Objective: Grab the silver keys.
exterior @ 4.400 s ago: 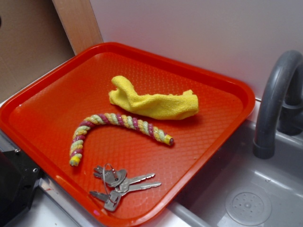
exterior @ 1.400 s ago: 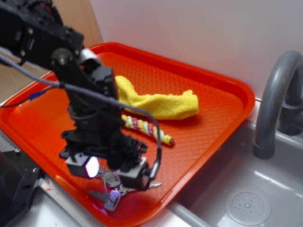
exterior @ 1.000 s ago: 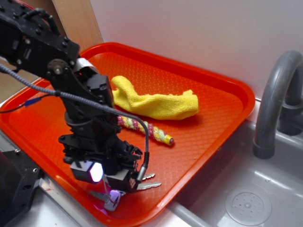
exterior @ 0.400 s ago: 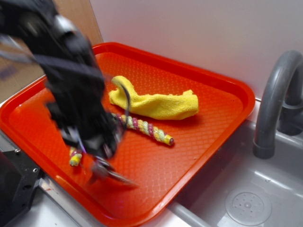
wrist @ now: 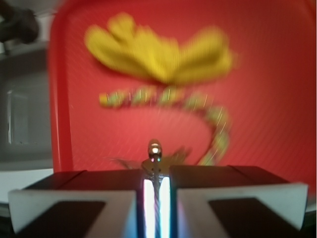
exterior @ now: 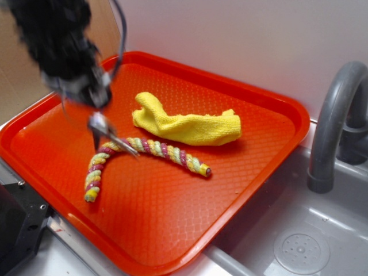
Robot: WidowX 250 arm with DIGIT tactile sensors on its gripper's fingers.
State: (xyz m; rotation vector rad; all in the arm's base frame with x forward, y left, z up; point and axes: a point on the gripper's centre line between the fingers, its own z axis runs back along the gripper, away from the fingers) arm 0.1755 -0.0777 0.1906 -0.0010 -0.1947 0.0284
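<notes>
Lifted off red tray (exterior: 270, 167): silver keys (exterior: 109, 133) | tool (wrist: 156, 191) clamped, blurred

The claw (exterior: 92, 95), blurred, hangs at about ten o'clock over the red tray (exterior: 276, 115), with the keys (exterior: 109, 133) dangling from it above the tray floor. Its grip itself is too smeared to read. The striped rope (exterior: 144, 152) curves across the tray's middle, the keys overlapping its upper bend. The yellow cloth (exterior: 187, 125) lies toward one o'clock of the rope. A grey faucet (exterior: 333, 121) stands at three o'clock beside the sink (exterior: 299, 241).
</notes>
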